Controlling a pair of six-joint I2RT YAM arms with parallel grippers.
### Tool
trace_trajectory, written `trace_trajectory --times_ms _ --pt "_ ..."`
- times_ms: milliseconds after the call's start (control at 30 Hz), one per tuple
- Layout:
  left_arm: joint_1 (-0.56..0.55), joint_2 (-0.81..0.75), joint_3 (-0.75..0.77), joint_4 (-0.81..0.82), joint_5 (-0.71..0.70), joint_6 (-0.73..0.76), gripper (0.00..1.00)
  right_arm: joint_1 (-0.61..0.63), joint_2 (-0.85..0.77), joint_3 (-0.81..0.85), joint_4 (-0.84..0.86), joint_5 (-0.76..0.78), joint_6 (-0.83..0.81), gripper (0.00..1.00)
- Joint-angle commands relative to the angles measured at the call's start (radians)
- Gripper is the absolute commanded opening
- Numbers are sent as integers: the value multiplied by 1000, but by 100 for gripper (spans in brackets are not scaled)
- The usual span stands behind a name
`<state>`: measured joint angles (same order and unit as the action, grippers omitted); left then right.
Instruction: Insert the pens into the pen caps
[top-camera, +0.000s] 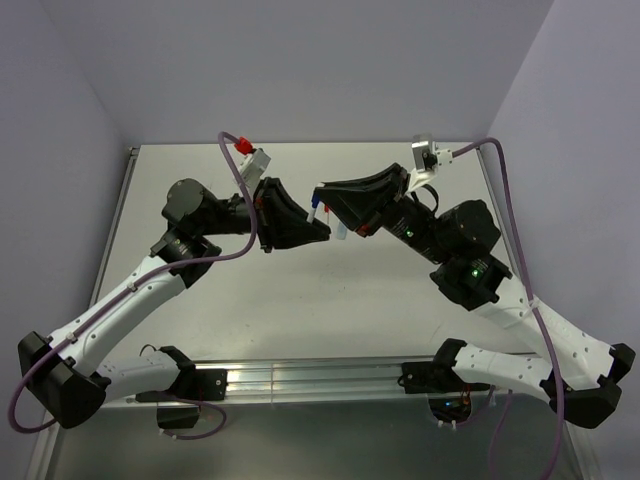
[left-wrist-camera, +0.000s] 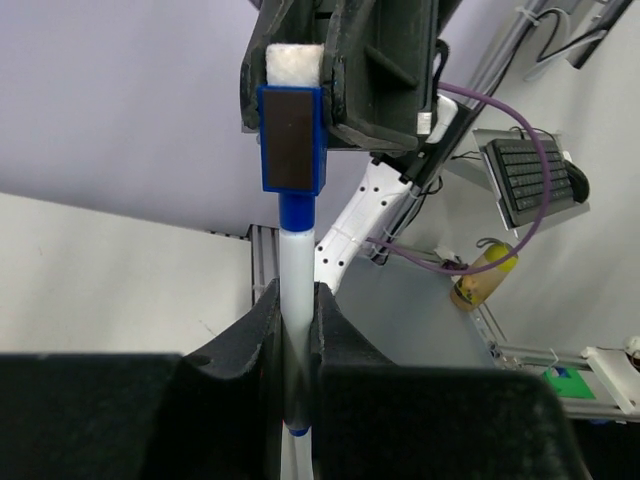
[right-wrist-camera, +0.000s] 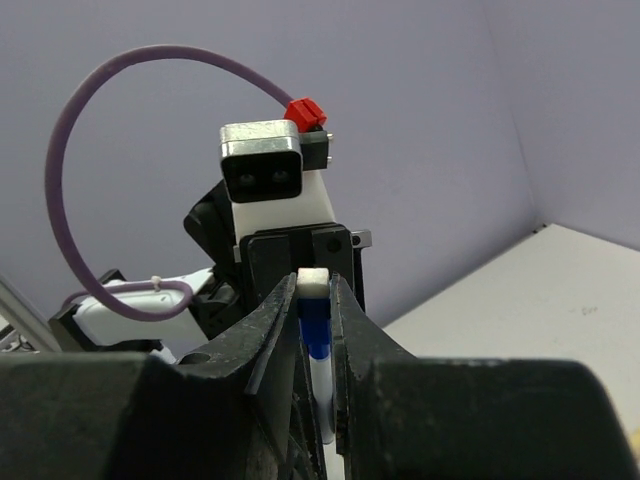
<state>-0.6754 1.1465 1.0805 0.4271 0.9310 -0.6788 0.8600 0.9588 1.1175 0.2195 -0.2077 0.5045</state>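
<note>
You had the left gripper (left-wrist-camera: 298, 330) clenched on the white pen (left-wrist-camera: 297, 275), its long axis running straight up into the blue cap (left-wrist-camera: 291, 138) grasped by the right gripper (right-wrist-camera: 315, 300).

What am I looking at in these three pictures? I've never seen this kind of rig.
Two robot arms are bolted at the near edge of a table, seen from above in the top picture. The other two pictures come from cameras on each wrist. Above the table, the left gripper is shut on a white pen, and the right gripper is shut on a blue cap with a white felt end. Pen and cap are lined up end to end. I see a red-tipped thing and a pale blue one lying on the table behind the grippers.
</note>
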Motion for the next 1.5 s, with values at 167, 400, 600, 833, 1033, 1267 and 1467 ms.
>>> trace_trajectory --times_ms 167,400,600,833,1033,1267,1467 --pt "14 -21 128 269 -100 -74 0 112 64 -104 -238 -285 -7 0" --pt "14 -11 139 341 -74 -133 0 136 81 -139 -223 -308 -24 0" --pt "13 1 157 381 -57 -177 0 145 90 -171 -187 -320 -46 0" --pt "8 10 179 381 -49 -186 0 166 118 -183 -192 -309 -89 0" --pt "2 -4 196 193 -118 -75 0 169 121 -170 -242 -176 -75 0" --pt "-1 -8 157 -19 -193 25 7 169 58 -65 -310 126 -32 0" --pt "-1 -31 101 -146 -254 82 36 140 70 148 -422 433 -15 0"
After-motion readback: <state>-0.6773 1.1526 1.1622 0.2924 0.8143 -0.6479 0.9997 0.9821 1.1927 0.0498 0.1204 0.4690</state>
